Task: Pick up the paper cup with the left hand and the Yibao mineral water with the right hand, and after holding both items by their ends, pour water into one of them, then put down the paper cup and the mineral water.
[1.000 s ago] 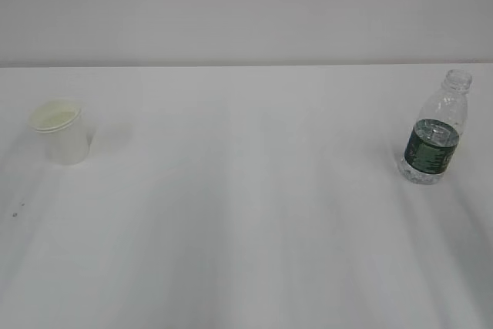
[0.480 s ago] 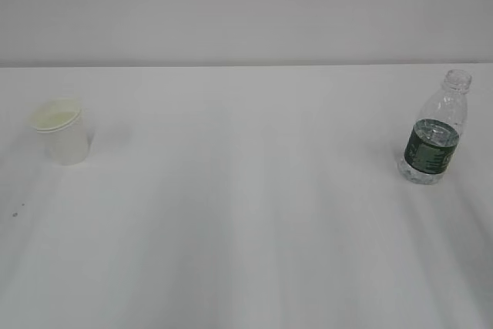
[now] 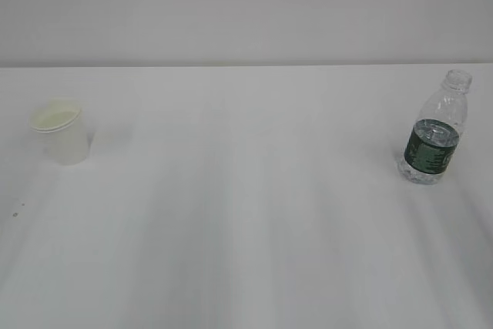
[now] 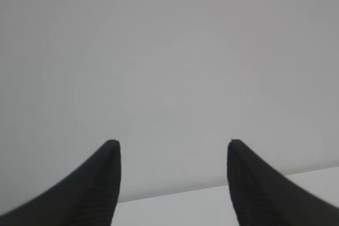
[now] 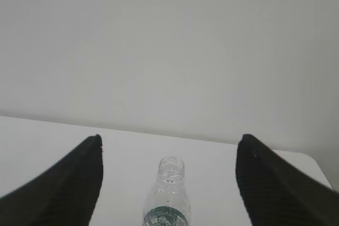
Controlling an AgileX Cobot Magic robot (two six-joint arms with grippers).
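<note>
Jaws on both hands are wide apart and hold nothing. Between the jaws of the right hand (image 5: 168,141), but far ahead of them, stands the Yibao mineral water (image 5: 167,197) on the bench (image 5: 47,136). It is a small see-through bottle with ribs, a dark green band and an open top with no cap. The left hand (image 4: 174,142) looks at a plain grey wall, with only a strip of the bench low down. The paper cup (image 3: 61,135) does not show between its jaws. From the front it stands upright, far from the bottle. It is white, short and wider at the top, with a rolled edge.

I think the picking up has not started yet. Next, each hand must go forward and down until its thing sits between the jaws, then close gently. The cup is thin and could squash.
</note>
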